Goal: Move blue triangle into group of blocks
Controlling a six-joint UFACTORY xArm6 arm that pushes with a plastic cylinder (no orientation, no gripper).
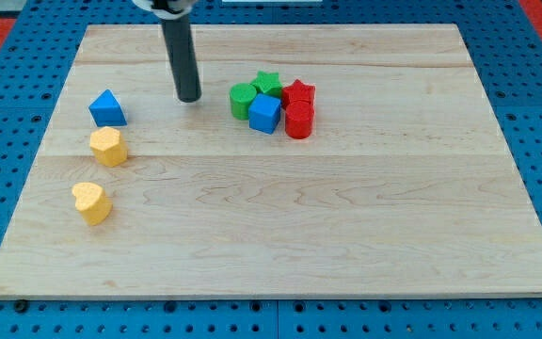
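The blue triangle lies at the view's left on the wooden board. The group sits about the centre in the view's upper half: a green round block, a green star, a blue cube, a red star and a red cylinder, all touching. My tip rests on the board between the blue triangle and the group, closer to the group, touching no block.
A yellow hexagon block lies just below the blue triangle. A yellow heart block lies further down at the left. Blue perforated table surrounds the board.
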